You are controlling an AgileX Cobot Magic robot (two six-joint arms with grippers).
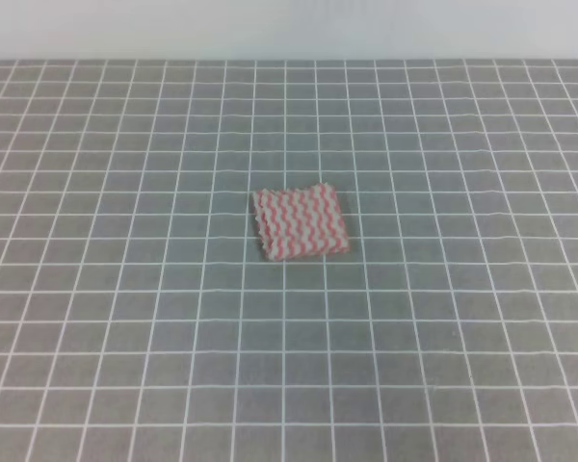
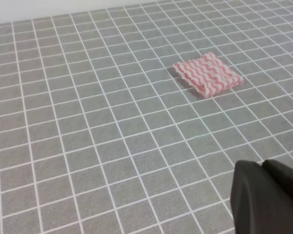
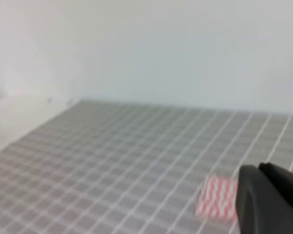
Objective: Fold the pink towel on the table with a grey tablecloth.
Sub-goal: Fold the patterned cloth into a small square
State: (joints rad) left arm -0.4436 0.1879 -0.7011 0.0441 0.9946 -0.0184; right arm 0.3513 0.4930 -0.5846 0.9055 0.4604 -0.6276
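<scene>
The pink towel (image 1: 302, 222) is seen lying flat near the middle of the table with a grey tablecloth (image 1: 125, 318), its pink-and-white wavy stripes set slightly askew to the white grid lines and its pinked edges visible along the left side. No arm or gripper is caught in the exterior high view, and the towel is touched by nothing. In the left wrist view, the towel (image 2: 208, 74) is shown far and to the right on the gridded cloth (image 2: 88, 136), well apart from the left gripper (image 2: 266, 200), of which only a dark part is visible at the near right corner; whether its jaws are parted cannot be told. In the blurred right wrist view, the towel (image 3: 217, 197) is seen just beside the dark body of the right gripper (image 3: 270, 201) at the near right, whose opening likewise cannot be told; nothing is seen held by either.
</scene>
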